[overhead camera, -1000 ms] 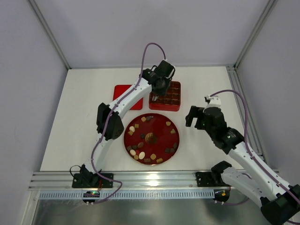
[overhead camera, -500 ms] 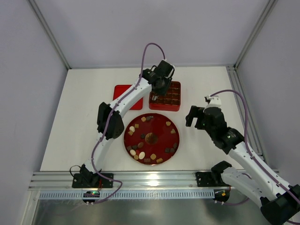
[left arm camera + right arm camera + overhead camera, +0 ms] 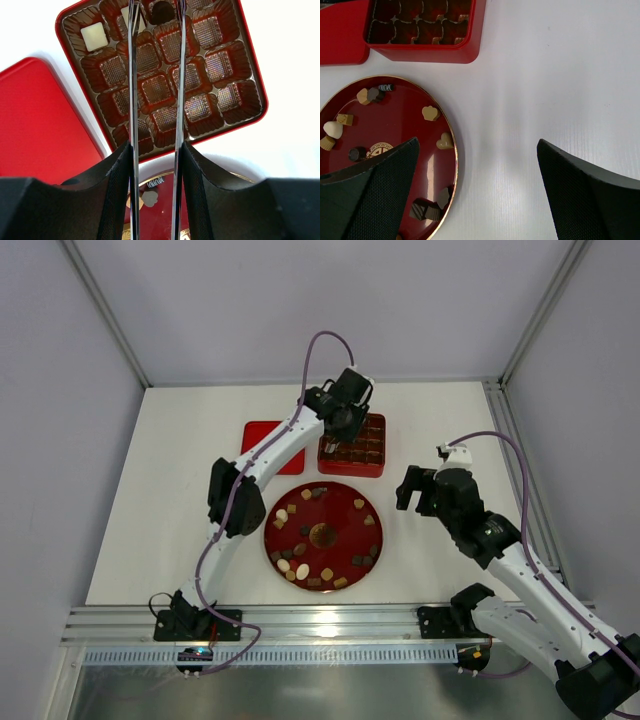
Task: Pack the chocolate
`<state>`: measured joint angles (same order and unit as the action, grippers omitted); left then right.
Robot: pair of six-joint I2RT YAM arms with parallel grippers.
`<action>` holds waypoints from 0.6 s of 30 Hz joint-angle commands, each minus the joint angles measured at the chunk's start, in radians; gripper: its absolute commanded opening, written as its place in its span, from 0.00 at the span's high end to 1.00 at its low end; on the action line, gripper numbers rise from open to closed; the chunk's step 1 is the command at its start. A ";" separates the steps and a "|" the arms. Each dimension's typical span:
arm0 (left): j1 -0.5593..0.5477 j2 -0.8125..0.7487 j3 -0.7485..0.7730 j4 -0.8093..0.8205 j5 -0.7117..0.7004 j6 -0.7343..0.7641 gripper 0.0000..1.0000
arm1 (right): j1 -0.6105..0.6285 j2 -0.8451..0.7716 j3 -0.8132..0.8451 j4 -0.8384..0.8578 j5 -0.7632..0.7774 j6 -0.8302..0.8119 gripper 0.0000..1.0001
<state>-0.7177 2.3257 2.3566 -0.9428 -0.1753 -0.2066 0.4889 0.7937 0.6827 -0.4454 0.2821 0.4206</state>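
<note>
The chocolate (image 3: 300,570) lies as several small dark, tan and cream pieces round the red plate (image 3: 340,515). My left gripper (image 3: 345,426) hangs over the square red box (image 3: 350,472). In the left wrist view its two thin blades (image 3: 133,60) stand apart, with a round dark piece (image 3: 161,11) lying in a compartment between their tips, untouched. A white square piece (image 3: 94,37) fills a corner compartment. My right gripper (image 3: 412,488) is wide open and empty over bare table, right of the plate (image 3: 405,125) and a heart-shaped piece (image 3: 445,142).
A flat red lid (image 3: 265,445) lies left of the box, not touching it. Most box compartments (image 3: 205,107) show only brown liner. The plate carries a gold emblem (image 3: 321,534) at its middle. White walls and metal rails frame the table.
The left gripper's blades have spread a little wider over the box. The right arm has not moved.
</note>
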 commanded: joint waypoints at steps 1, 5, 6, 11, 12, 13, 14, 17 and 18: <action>0.006 -0.083 0.050 0.032 -0.004 0.018 0.57 | -0.003 -0.005 0.020 0.025 0.011 -0.006 0.00; 0.004 -0.144 0.038 -0.010 0.013 0.015 0.58 | -0.004 -0.004 0.017 0.034 0.006 -0.003 0.00; 0.006 -0.166 0.009 -0.014 0.016 0.010 0.58 | -0.004 -0.004 0.015 0.036 0.003 0.000 0.00; 0.004 -0.337 -0.150 -0.016 0.045 -0.017 0.59 | -0.004 -0.007 0.009 0.040 0.002 -0.005 0.00; 0.003 -0.365 -0.214 -0.017 0.049 -0.023 0.59 | -0.004 -0.008 0.008 0.040 0.002 -0.006 0.00; 0.004 -0.399 -0.250 -0.016 0.056 -0.028 0.59 | -0.003 -0.008 0.006 0.040 0.002 -0.006 0.00; 0.004 -0.454 -0.284 -0.016 0.057 -0.036 0.59 | -0.004 -0.011 0.005 0.037 0.002 -0.008 0.00; 0.001 -0.541 -0.417 -0.025 0.057 -0.047 0.59 | -0.006 -0.014 -0.003 0.042 -0.006 -0.005 0.00; 0.001 -0.596 -0.475 -0.030 0.060 -0.050 0.59 | -0.006 -0.016 -0.005 0.042 -0.009 -0.005 0.00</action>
<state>-0.7177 1.8332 1.9717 -0.9653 -0.1333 -0.2329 0.4889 0.7933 0.6811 -0.4404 0.2775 0.4206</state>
